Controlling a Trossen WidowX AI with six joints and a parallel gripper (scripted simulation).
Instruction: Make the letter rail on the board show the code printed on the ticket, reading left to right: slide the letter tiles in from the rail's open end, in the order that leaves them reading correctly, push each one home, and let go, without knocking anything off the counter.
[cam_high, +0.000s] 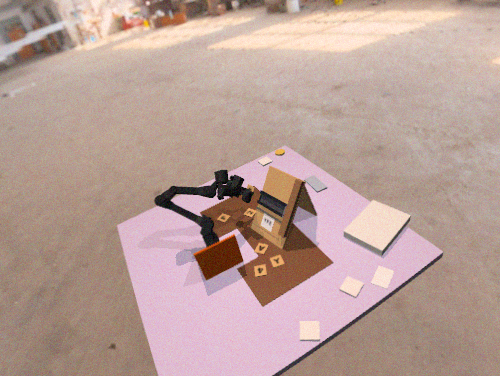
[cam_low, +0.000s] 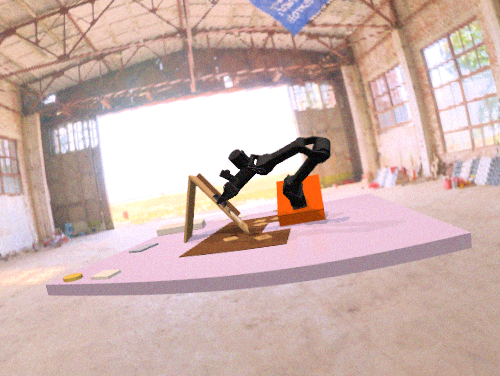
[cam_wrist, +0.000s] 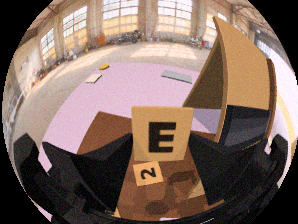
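Observation:
My gripper is shut on the E tile, which stands upright between the fingers, its letter upright in the wrist view. It is held up beside the left end of the dark rail on the sloping board, with a gap between tile and rail in the wrist view. The ticket is on the board below the rail; its print is too small to read surely. A 2- or N-like tile lies on the mat. Other tiles include a V and a Y.
The brown mat lies under the board. An orange panel stands by the arm's base. A thick cream block, a grey slab and a yellow disc lie on the counter.

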